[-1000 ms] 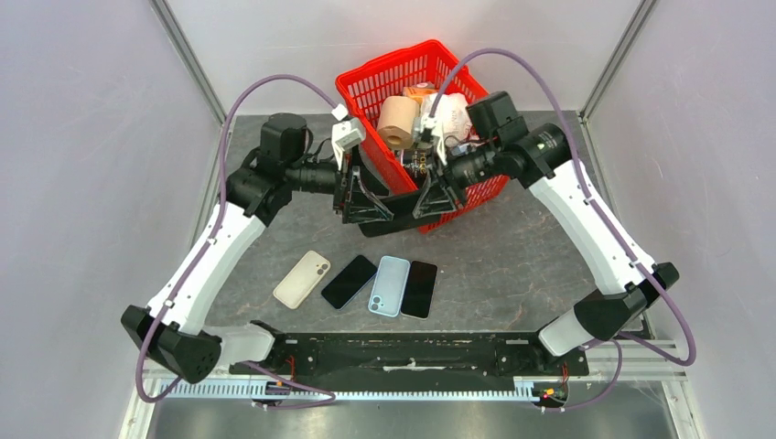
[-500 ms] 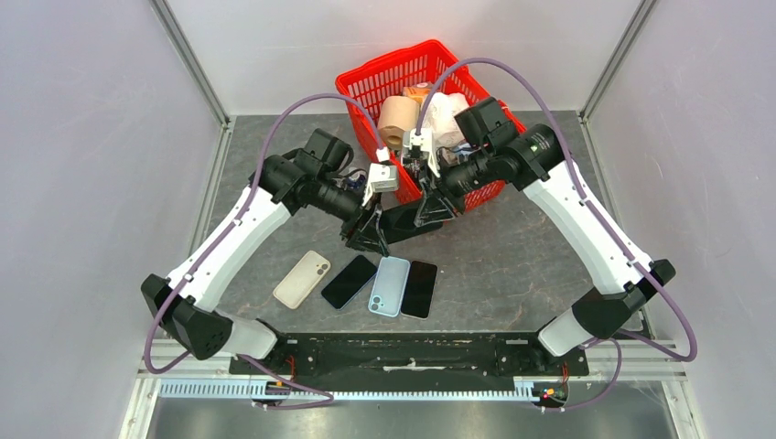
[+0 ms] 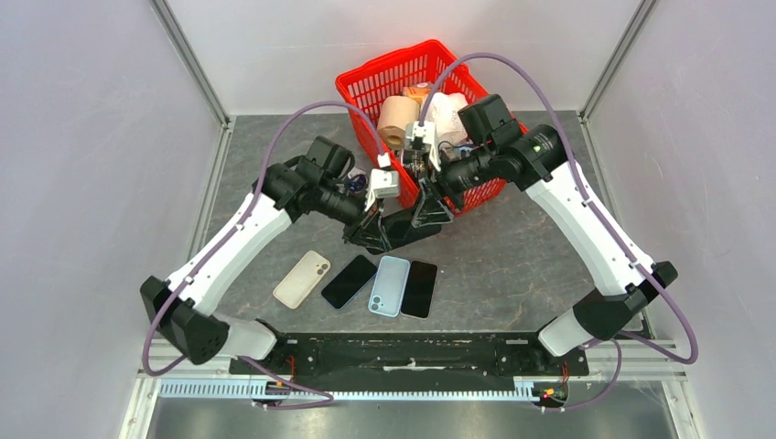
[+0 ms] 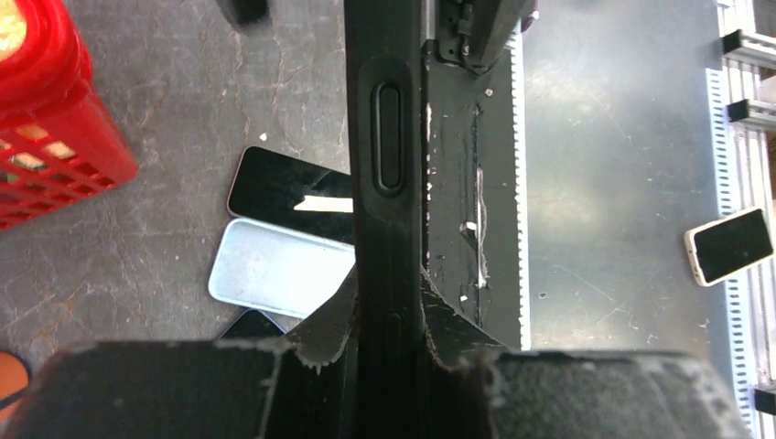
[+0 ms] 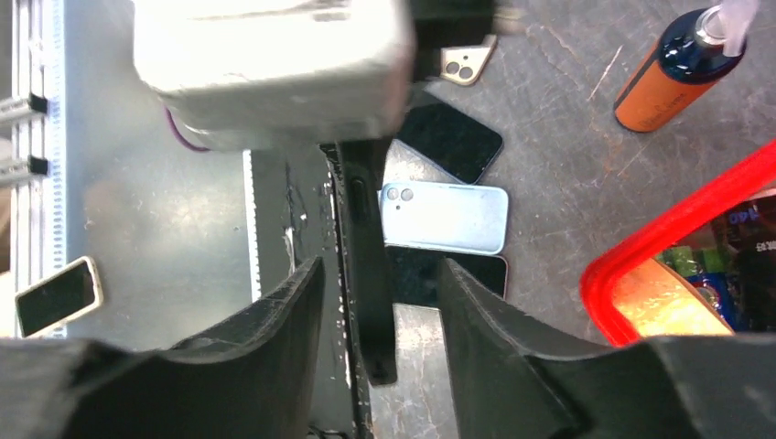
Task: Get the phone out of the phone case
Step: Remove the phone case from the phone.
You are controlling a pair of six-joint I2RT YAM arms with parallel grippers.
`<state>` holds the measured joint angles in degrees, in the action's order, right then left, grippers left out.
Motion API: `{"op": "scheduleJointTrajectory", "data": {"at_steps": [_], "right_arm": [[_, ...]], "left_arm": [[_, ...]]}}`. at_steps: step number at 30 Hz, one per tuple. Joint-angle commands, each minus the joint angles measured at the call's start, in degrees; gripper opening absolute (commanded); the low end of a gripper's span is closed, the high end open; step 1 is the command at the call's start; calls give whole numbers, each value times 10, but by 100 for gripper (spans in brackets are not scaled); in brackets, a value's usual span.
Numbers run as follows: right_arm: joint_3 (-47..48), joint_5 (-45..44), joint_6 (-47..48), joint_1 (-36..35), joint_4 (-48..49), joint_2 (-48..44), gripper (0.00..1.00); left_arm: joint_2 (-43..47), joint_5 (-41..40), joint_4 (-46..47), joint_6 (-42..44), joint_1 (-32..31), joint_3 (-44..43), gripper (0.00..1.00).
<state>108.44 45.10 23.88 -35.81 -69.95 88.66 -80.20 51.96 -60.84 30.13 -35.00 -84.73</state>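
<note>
- The left gripper [image 4: 389, 315] is pinched tight on one end of a black rectangular phone case [image 4: 389, 137], with a finger pressed flat against each face.
- The right gripper [image 5: 380, 274] stands partly open around the case's other end, with a gap showing beside each finger.
- The case hangs above the grey stone-patterned table [image 3: 522, 256], just near of the red plastic mesh basket [image 3: 366, 87] and far of a row of four flat phones [image 3: 389, 285].
</note>
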Motion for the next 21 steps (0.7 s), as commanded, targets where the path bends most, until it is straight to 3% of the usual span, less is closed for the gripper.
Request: {"op": "scheduleJointTrajectory", "data": {"at_steps": [1,4,12,17,21], "right_arm": [[-12,63,-86,50,91,-25,62],[-12,132,-153,93,137,-19,72],[-20,190,-195,100,176,-7,73],[-38,212,-213,100,198,-6,66],[-61,232,-234,100,225,-3,45]], "left_arm": [[91,-13,137,-66,2,45,2],[124,-33,180,-87,3,65,2],[134,-43,218,-131,3,88,2],[131,-41,233,-146,4,92,2],[126,-38,244,-157,4,93,2]]}}
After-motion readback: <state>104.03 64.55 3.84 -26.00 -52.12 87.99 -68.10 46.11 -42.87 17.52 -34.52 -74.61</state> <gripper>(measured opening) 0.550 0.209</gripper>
